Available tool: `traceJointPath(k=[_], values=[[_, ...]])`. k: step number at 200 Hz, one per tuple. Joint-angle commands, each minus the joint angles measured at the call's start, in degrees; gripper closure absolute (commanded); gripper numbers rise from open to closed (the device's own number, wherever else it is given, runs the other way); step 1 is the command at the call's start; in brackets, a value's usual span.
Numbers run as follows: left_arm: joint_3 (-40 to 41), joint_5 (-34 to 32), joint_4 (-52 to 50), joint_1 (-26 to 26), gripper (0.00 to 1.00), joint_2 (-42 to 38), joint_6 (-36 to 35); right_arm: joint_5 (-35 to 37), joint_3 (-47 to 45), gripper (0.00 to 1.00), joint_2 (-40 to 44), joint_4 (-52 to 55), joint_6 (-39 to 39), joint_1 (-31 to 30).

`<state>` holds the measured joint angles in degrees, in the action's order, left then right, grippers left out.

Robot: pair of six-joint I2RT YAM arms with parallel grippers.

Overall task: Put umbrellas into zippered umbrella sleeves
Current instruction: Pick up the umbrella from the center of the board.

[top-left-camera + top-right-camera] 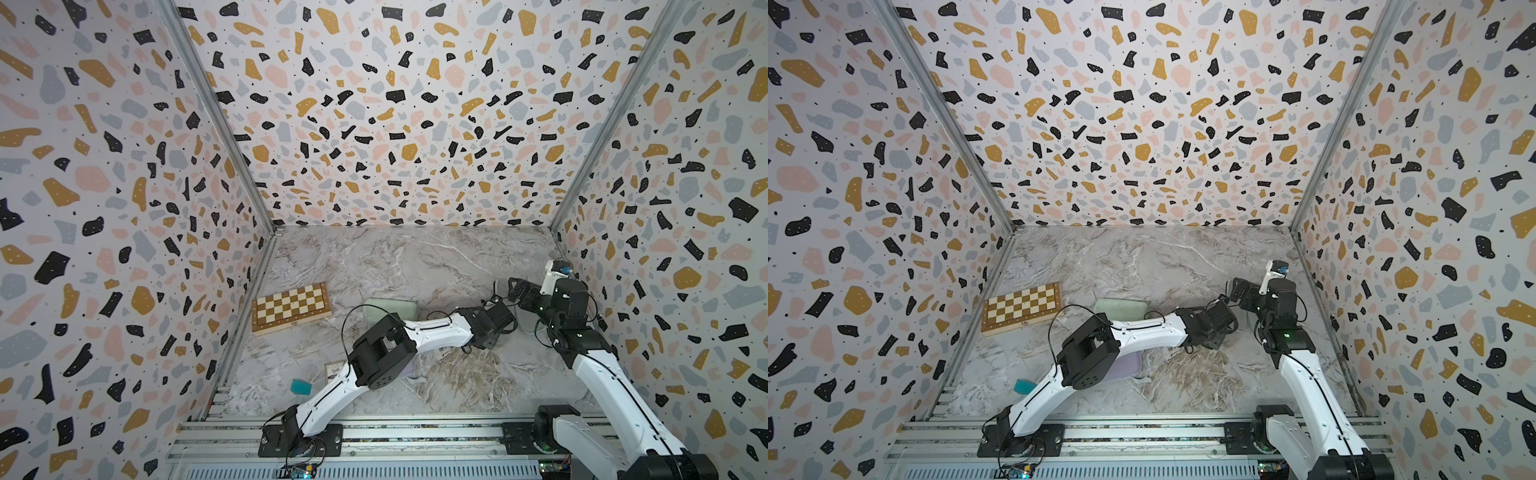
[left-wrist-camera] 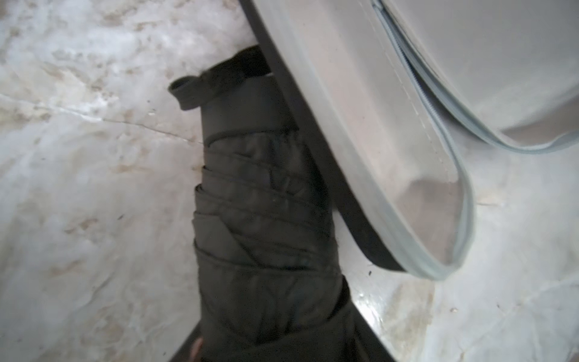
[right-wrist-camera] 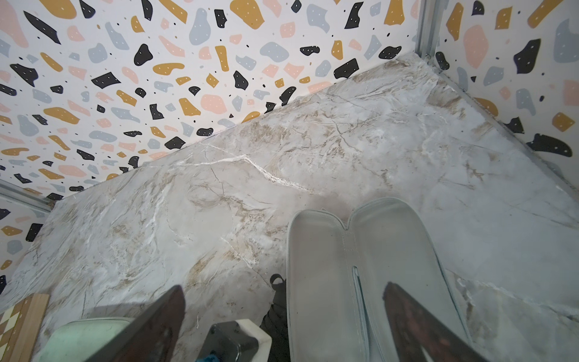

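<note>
Black umbrella (image 2: 263, 219): lies on the table (image 2: 94, 188), outside the open sleeve (image 2: 376, 141) and against its rim. The left gripper (image 2: 275, 332) appears clamped across its near end. Step, as judged: lift it clear of the rim, then lay it lengthwise in one grey half. Right gripper (image 3: 283, 286): jaws wide apart above the sleeve, free to pin it. Only the wrist views show umbrella and sleeve plainly; in both top views the arms largely hide them.

Left arm (image 1: 436, 330) and right arm (image 1: 602, 386): white shells, boxy black joint housings (image 1: 382, 353), thin black cables (image 1: 343, 328) looping alongside. A green light (image 1: 1286, 333) shows on the right arm. The right gripper (image 3: 283, 286) has 2 flat dark fingers (image 3: 416, 316).
</note>
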<state>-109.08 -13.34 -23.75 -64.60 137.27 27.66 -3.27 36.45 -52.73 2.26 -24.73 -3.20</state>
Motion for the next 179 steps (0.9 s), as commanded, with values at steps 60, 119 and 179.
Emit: traceJointPath(k=[60, 119, 179], values=[[14.2, -3.0, 8.8, 4.8, 0.88, -14.1, 1.2, 0.3, -0.2, 0.0, -0.6, -2.8, -1.1, 0.2], [12.7, -0.2, 18.5, 3.3, 0.84, -15.7, 4.5, 3.3, -0.2, 0.0, 5.3, 0.0, -1.6, 2.0], [0.7, 9.5, 20.7, 1.5, 0.82, -6.9, 5.4, 1.7, -0.7, 0.0, 7.2, 0.3, -1.7, 4.9]])
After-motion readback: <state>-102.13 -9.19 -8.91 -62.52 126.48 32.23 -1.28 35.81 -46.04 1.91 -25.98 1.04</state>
